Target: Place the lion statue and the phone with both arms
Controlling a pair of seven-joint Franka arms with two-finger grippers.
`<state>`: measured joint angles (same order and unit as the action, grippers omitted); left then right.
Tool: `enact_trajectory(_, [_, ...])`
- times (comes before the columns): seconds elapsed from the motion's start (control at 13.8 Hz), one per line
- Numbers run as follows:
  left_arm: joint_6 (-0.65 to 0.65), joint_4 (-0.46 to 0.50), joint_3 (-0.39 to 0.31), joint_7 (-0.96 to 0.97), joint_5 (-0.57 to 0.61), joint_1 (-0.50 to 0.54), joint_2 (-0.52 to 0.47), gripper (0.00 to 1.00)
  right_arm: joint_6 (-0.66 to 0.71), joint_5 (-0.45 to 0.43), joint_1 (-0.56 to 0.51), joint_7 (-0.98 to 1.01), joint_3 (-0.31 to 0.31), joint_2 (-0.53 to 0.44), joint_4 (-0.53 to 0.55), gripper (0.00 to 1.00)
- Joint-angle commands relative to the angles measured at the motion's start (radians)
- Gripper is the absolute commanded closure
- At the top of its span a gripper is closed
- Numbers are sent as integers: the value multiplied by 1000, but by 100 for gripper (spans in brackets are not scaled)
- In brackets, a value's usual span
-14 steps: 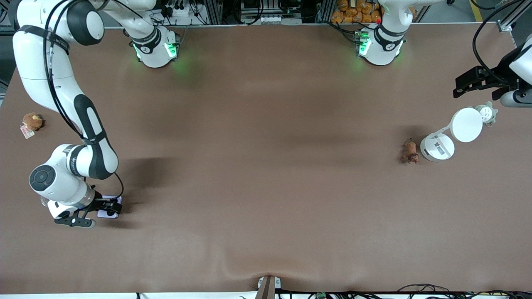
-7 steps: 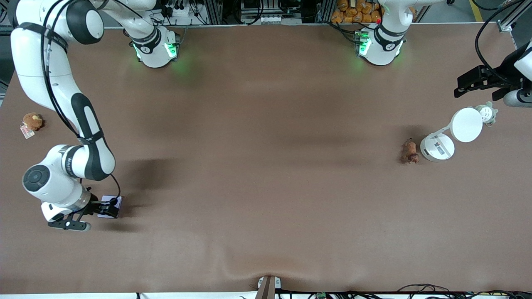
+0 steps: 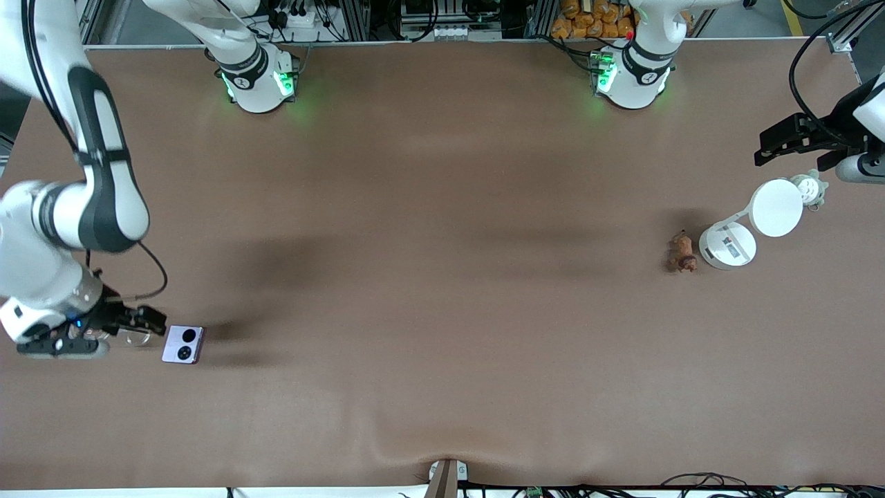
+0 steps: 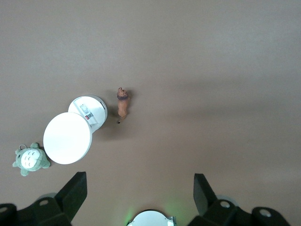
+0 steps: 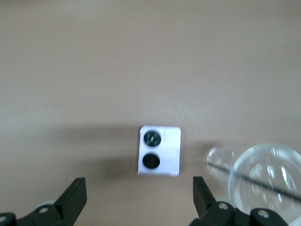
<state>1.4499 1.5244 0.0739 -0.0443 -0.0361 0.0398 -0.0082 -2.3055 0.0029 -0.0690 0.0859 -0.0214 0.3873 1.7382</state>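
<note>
Right gripper [image 3: 114, 330] jaws wide, empty, just beside the phone [image 3: 183, 344], which lies flat near the right arm's end, camera circles up; left gripper [image 3: 785, 142] also wide, empty, above the plush toy [image 3: 810, 188] and desk lamp [image 3: 750, 225]. Both items appear set down; retreat likely next. Lion statue [image 3: 682, 252] beside the lamp base, long axis toward the front camera, darker head nearer it.

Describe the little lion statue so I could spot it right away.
Find the white desk lamp toward the left arm's end of the table. The lion statue stands just beside its round base. It is tiny, elongated and reddish-brown, unlike the grey-white plush toy by the lamp's head.
</note>
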Motion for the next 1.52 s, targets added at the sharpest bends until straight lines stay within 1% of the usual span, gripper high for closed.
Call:
enact_trajectory(0.0, [1,-15,0,-17,37,-6,5,0,12,3,8,2,0,-195,181,0])
enact_trajectory(0.14, [6,-17,3,-19,73,-9,4,0,136,8,5,-2,0,-260,166,0])
enact_trajectory(0.43, [17,-15,3,-20,74,-5,5,0,320,9,8,-38,0,-408,158,0])
enact_trajectory(0.58, [17,-20,1,-20,71,-5,5,0,415,11,11,-98,4,-447,126,0])
enact_trajectory(0.72, [18,-23,1,-20,67,-1,14,0,519,11,9,-144,5,-441,40,0])
enact_trajectory(0.87, [18,-23,3,-19,65,-6,14,0,575,11,6,-143,1,-435,-31,0])
enact_trajectory(1.16, [18,-23,3,-20,65,-6,14,0,661,12,1,-129,-6,-433,-92,0])
enact_trajectory(1.45, [18,-23,3,-20,65,-8,14,0,706,12,11,-129,-8,-432,-140,0])
